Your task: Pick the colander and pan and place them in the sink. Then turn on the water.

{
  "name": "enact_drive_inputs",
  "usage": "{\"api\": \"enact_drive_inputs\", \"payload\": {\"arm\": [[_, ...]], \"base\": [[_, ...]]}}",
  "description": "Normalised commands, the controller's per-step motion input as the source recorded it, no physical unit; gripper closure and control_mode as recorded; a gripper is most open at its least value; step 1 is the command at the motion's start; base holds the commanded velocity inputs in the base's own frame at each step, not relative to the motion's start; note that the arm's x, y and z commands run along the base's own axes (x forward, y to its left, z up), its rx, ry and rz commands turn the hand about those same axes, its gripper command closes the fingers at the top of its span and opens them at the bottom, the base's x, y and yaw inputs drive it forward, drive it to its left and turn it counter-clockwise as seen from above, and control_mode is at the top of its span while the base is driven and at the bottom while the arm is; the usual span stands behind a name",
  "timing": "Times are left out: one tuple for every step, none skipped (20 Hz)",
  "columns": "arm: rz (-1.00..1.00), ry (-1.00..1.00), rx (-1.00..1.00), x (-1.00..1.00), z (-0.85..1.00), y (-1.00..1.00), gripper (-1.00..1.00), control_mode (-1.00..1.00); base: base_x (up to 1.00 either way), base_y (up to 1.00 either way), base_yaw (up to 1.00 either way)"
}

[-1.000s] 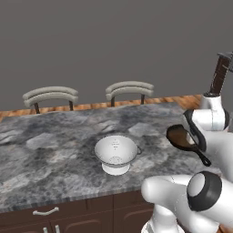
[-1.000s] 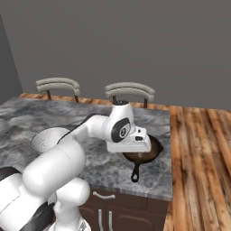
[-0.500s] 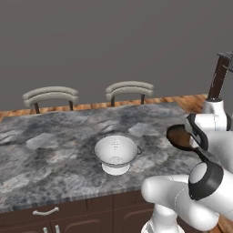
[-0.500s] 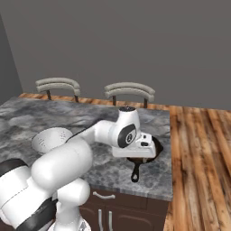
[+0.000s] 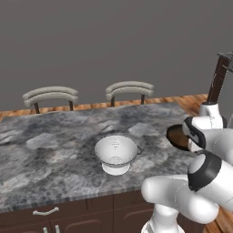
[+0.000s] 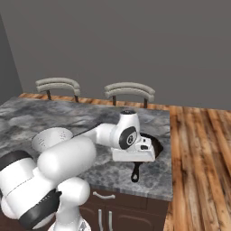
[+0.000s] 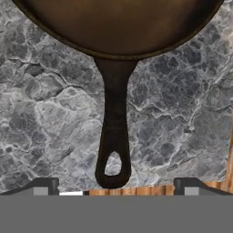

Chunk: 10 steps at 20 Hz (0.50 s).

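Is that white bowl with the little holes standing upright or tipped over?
Upright. The white perforated colander bowl stands on its ring foot on the grey marbled stone counter, open side up and empty.

The grey marble counter (image 5: 54,150) takes up the middle of the left base frame, dark wood cabinets (image 5: 82,214) with pale handles along the bottom edge. 2 curved chair backs (image 5: 50,95) (image 5: 129,88) poke up behind it, and wood floor (image 6: 203,153) runs down the right side of the right base frame.
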Motion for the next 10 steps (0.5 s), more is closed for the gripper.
{"api": "enact_drive_inputs", "payload": {"arm": [[0.00,0.04,0.01,0.00,-0.24,0.00,-1.00,-1.00],[0.00,0.03,0.04,0.00,-0.24,0.00,-1.00,-1.00],[0.00,0.01,0.04,0.00,-0.21,0.00,-1.00,-1.00],[0.00,0.01,0.03,0.00,-0.19,0.00,-1.00,-1.00],[0.00,0.01,0.03,0.00,-0.18,0.00,-1.00,-1.00],[0.00,0.01,0.04,0.00,-0.17,0.00,-1.00,-1.00],[0.00,0.01,0.04,0.00,-0.17,0.00,-1.00,-1.00],[0.00,0.02,0.05,0.00,-0.14,0.00,-1.00,-1.00],[0.00,0.01,0.05,0.00,-0.13,0.00,-1.00,-1.00],[0.00,0.00,0.07,0.00,-0.10,0.00,-1.00,-1.00]], "base": [[0.00,0.00,0.00],[0.00,0.00,0.00],[0.00,0.00,0.00],[0.00,0.00,0.00],[0.00,0.00,0.00],[0.00,0.00,0.00],[0.00,0.00,0.00],[0.00,0.00,0.00],[0.00,0.00,0.00],[0.00,0.00,0.00]]}}
